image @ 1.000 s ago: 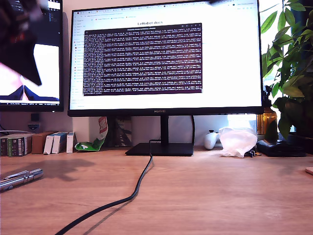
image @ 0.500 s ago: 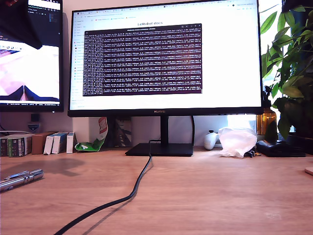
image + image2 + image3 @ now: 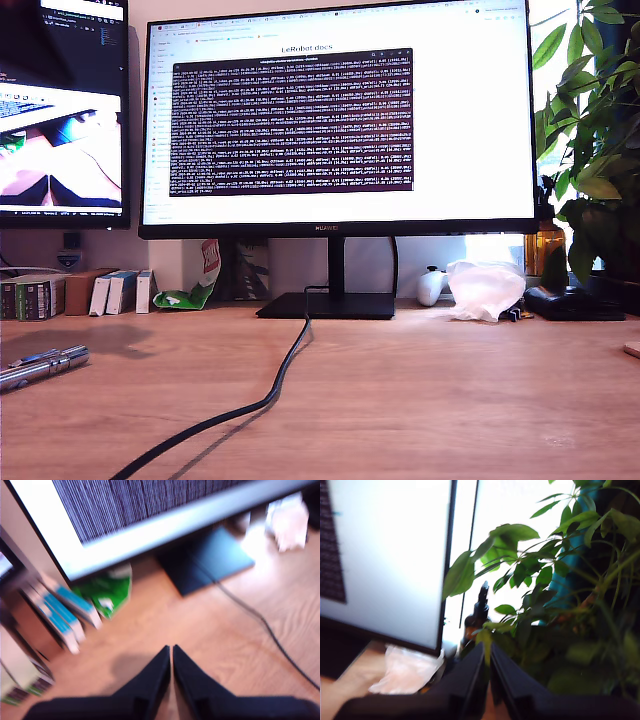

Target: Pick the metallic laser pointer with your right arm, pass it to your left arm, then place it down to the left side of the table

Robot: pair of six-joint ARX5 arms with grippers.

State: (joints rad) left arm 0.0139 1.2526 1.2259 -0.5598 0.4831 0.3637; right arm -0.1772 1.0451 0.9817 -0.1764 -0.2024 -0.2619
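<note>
The laser pointer (image 3: 40,366), a slim silver cylinder with ringed segments, lies flat on the table (image 3: 450,400) at the exterior view's left edge, with nothing touching it. Neither arm shows in the exterior view. In the first wrist view my first gripper (image 3: 171,651) is shut with nothing between its black fingers, held high over the wood near the monitor foot. My second gripper (image 3: 487,652) is also shut and empty, up in the air facing the plant. The pointer appears in neither wrist view.
A black cable (image 3: 262,400) runs from the monitor stand (image 3: 328,303) toward the front. Small boxes (image 3: 60,293) and a green packet (image 3: 185,296) line the back on the exterior view's left. A white bag (image 3: 485,288), a brown bottle (image 3: 477,615) and a leafy plant (image 3: 595,150) stand on its right.
The dark arm at the exterior view's upper left has risen out of the picture, uncovering the second screen. The laser pointer has stayed where it was.
</note>
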